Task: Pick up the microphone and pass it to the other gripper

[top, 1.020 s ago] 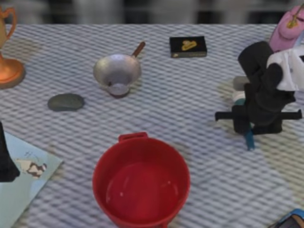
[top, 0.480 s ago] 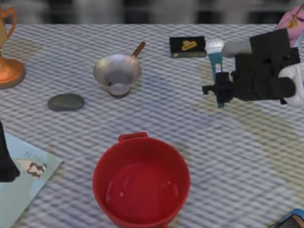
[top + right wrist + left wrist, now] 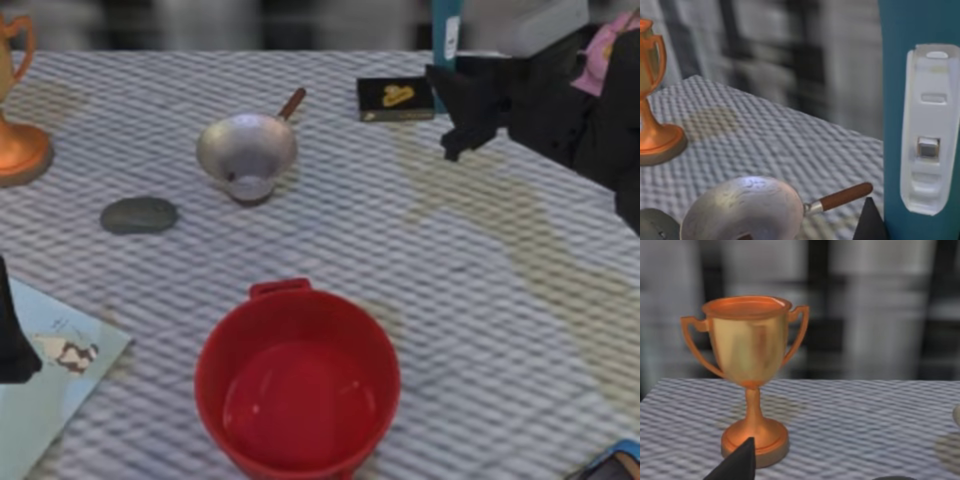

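matte black right pincer (image 3: 470,110), pale grey rounded block, black tapered left pincer (image 3: 12,345)

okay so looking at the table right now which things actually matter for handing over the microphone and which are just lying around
In the job: microphone, held high by the right gripper; left gripper, parked at the table's left edge.

Lying about: red pot, metal pan, gold trophy, grey stone, black box, blue card.

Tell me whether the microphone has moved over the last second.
Yes. The microphone, held by the right gripper, has gone from the right side of the table up to just right of the black box.
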Controlling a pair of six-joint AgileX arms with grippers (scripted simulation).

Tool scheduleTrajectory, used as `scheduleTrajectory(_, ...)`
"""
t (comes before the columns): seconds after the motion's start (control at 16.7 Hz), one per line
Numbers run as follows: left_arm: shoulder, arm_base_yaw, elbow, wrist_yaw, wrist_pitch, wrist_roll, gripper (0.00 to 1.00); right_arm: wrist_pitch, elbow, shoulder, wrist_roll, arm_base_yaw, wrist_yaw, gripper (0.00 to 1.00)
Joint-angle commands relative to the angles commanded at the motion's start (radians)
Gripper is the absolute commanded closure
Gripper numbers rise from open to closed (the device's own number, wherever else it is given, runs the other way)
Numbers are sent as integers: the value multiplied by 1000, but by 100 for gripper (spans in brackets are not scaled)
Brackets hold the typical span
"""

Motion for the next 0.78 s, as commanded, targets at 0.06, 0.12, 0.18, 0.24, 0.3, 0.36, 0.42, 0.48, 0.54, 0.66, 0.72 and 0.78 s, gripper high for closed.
scheduleTrajectory(0.06, 0, 0, 0, 0, 0, 0, 0, 48, -16, -22, -14, -1, -19, 100)
scheduleTrajectory(0.12, 0, 0, 0, 0, 0, 0, 0, 85, -28, -41, -25, -2, -35, 100)
scheduleTrajectory(0.18, 0, 0, 0, 0, 0, 0, 0, 112, -38, -56, -34, -3, -47, 100)
scheduleTrajectory(0.24, 0, 0, 0, 0, 0, 0, 0, 128, -43, -66, -40, -4, -54, 100)
scheduleTrajectory(0.3, 0, 0, 0, 0, 0, 0, 0, 133, -45, -70, -42, -4, -56, 100)
scheduleTrajectory(0.36, 0, 0, 0, 0, 0, 0, 0, 133, -45, -70, -42, -4, -56, 100)
scheduleTrajectory(0.42, 0, 0, 0, 0, 0, 0, 0, 133, -45, -70, -42, -4, -56, 100)
scheduleTrajectory(0.48, 0, 0, 0, 0, 0, 0, 0, 133, -45, -70, -42, -4, -56, 100)
scheduleTrajectory(0.54, 0, 0, 0, 0, 0, 0, 0, 131, -40, -66, -39, 1, -55, 100)
scheduleTrajectory(0.66, 0, 0, 0, 0, 0, 0, 0, 137, -46, -71, -38, 17, -40, 100)
scheduleTrajectory(0.72, 0, 0, 0, 0, 0, 0, 0, 145, -54, -79, -37, 39, -20, 100)
scheduleTrajectory(0.78, 0, 0, 0, 0, 0, 0, 0, 157, -64, -89, -35, 67, 9, 100)
